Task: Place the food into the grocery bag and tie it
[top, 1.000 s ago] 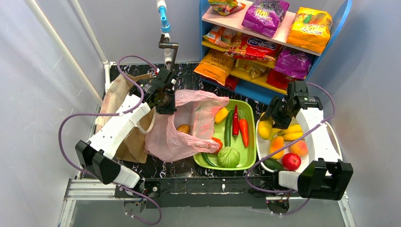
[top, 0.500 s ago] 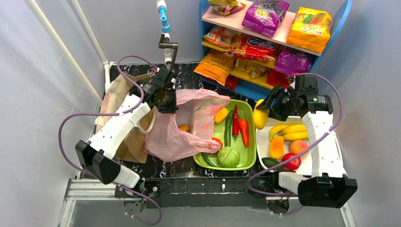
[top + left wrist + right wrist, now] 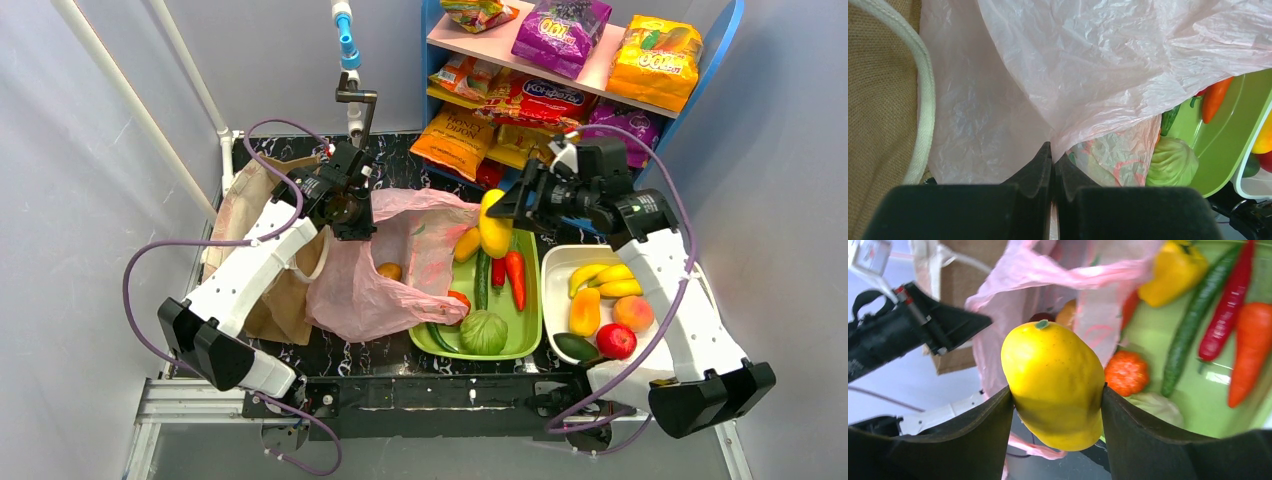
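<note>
Top external view: the yellow fruit (image 3: 494, 228) is seen clamped at its sides by the right gripper (image 3: 497, 215), held over the far end of the green tray (image 3: 528, 310) and just beside the mouth of the grocery bag (image 3: 375, 295). The bag lies between the brown bag (image 3: 275, 305) and the tray, with two round items, one brown and one dark red, already inside. Its upper film is pinched by the left gripper (image 3: 345, 210), whose jaws are shown fully closed on the plastic in the left wrist view (image 3: 1052, 150).

The step in hand is judged to be the carry and drop. It would be done well if the fruit were brought left over the opening and lowered past the pink rim before the fingers are parted; a release from height could let it roll out onto the tray. The film should be kept lifted and steady by the left arm so that the mouth is not allowed to sag.

In the right wrist view the opening is seen directly beyond the fruit (image 3: 1053, 380), with a pink fold (image 3: 1068, 270) stretched across its near edge; that fold may have to be cleared. The left gripper's black fingers (image 3: 943, 322) sit close to the entry path and should be given room. A yellow pepper (image 3: 467, 243), a cucumber (image 3: 482, 285), a red chilli (image 3: 498, 272) and a carrot (image 3: 517, 280) lie beneath; a white tray (image 3: 553, 300) of fruit and a shelf (image 3: 470, 45) of snack packets (image 3: 545, 100) stand well aside.
</note>
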You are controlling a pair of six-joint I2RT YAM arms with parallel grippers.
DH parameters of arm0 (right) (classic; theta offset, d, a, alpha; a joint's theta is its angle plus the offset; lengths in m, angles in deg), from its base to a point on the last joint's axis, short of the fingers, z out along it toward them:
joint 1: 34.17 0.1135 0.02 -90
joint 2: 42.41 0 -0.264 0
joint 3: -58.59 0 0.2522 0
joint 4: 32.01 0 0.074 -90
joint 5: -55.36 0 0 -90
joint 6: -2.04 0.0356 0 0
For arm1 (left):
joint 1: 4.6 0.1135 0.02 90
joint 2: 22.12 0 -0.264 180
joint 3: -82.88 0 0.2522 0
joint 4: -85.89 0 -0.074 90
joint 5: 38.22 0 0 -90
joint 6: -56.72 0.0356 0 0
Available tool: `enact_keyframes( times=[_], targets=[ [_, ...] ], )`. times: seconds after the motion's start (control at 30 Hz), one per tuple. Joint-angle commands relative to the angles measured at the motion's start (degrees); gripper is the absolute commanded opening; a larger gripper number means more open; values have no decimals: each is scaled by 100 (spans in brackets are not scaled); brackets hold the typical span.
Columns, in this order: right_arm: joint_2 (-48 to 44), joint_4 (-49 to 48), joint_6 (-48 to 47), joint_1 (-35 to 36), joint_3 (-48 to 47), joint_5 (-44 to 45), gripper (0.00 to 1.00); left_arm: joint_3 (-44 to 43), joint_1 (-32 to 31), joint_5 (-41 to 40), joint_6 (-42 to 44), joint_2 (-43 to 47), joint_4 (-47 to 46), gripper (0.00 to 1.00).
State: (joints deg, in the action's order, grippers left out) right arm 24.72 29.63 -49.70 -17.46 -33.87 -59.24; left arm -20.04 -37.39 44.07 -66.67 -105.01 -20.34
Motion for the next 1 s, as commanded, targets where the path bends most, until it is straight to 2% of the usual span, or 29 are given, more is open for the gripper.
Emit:
enact_keyframes(
  times=[0.0, 0.23, 0.63, 0.67, 0.73, 0.8, 0.97],
  targets=[
    [194, -842, 307, 768, -394, -18, 43, 60, 19, -71, -103, 333, 123, 0],
    [976, -933, 180, 1764, -1005, 129, 43, 191, 18, -105, -154, 525, 66, 0],
    [2632, -1033, -64, 2524, -1619, 18, 47, 138, 19, 126, -187, 472, 70, 0],
    [2827, -961, -99, 2606, -1742, 21, 50, 109, 19, 105, -182, 454, 83, 0],
    [3083, -890, -143, 2709, -1940, -42, 72, 114, 19, 93, -177, 420, 77, 0],
    [3248, -737, -182, 2779, -2126, -112, 79, 131, 19, 84, -181, 406, 80, 0],
    [3425, -637, -327, 2892, -2482, -294, 86, 84, 19, 38, -188, 368, 134, 0]
  ],
)
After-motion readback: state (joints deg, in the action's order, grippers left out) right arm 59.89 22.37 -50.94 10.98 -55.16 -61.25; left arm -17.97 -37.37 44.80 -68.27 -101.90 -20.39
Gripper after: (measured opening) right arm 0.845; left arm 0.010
